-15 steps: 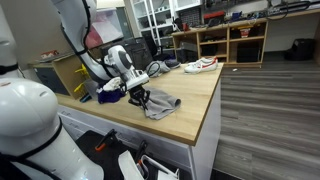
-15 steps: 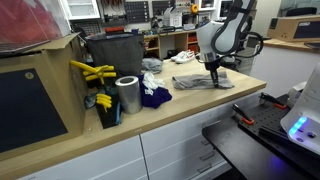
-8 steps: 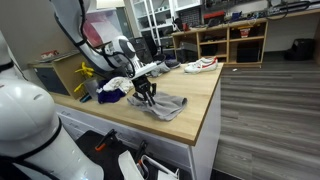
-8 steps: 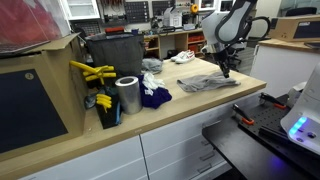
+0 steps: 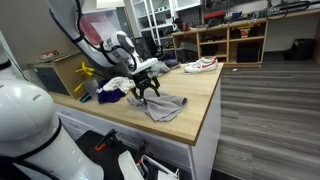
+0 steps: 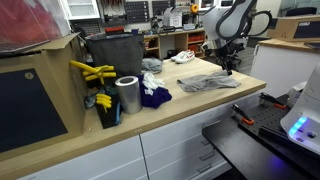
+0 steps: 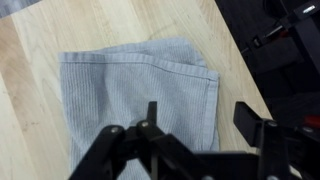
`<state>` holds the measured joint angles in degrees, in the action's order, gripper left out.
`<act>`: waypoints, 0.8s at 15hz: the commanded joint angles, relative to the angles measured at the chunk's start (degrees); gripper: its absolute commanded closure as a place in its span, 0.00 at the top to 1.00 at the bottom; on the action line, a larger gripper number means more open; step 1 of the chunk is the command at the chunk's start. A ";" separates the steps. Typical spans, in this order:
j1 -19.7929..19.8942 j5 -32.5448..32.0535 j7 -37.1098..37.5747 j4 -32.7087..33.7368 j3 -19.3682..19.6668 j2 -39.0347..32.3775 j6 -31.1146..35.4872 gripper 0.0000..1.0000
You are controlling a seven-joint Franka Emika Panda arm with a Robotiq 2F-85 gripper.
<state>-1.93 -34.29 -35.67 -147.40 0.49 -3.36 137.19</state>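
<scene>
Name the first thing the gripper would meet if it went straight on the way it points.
Most likely the grey cloth. The gripper points down at the wooden counter, jaws open, and the wrist view shows the cloth spread directly beneath; how far above it hangs is unclear.

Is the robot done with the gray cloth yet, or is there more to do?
Nearly, it seems. Done: the gray cloth lies spread on the wooden counter. In hand: nothing; the pincer hovers above it, jaws apart. Left: one edge looks folded over, so it may need smoothing.
</scene>
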 commanded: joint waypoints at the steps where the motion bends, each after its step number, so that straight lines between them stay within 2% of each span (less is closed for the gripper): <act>1: 1.05 1.70 0.87 0.15 -0.14 0.52 -0.98 1.00; 4: 2.02 4.22 1.09 -0.05 0.31 -0.01 -0.54 1.00; 10: 3.60 16.30 -4.00 -1.45 0.17 -0.39 3.45 1.00; 12: 3.72 17.67 -3.49 -1.66 0.29 -0.93 5.79 1.00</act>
<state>1.05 -19.12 -38.01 -148.14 0.89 -4.13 139.45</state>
